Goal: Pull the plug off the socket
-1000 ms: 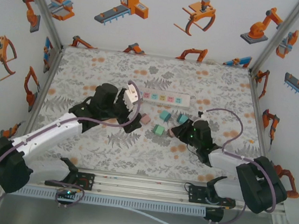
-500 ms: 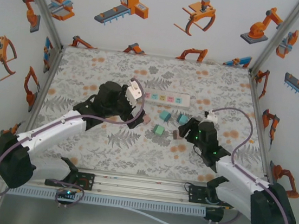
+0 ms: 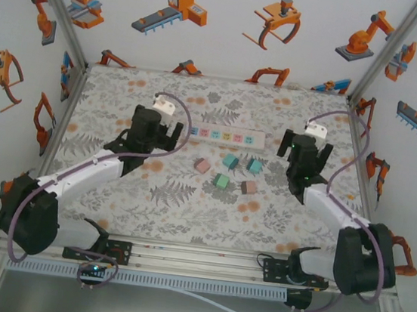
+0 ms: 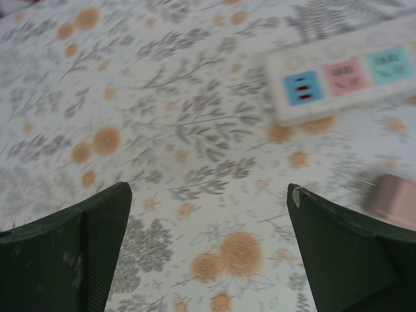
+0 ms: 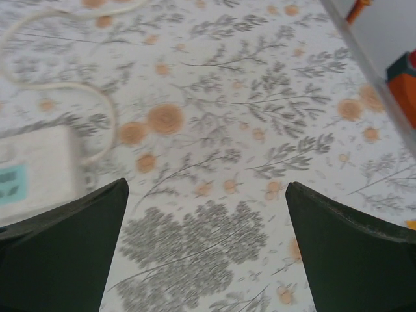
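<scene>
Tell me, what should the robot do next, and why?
Probably just pull both arms back. The socket seems to have no plug in it, loose cube plugs lie nearby, and the left gripper and right gripper hang open, empty.

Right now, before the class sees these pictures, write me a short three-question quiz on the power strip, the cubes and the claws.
1. True or false: a cube is plugged into the power strip.
2. How many loose cubes lie beside it? A three, B five, C seven.
3. Fill in: the left claw and the right claw are both ____ and hold nothing.
Key: 1 false; 2 B; 3 open.
</scene>
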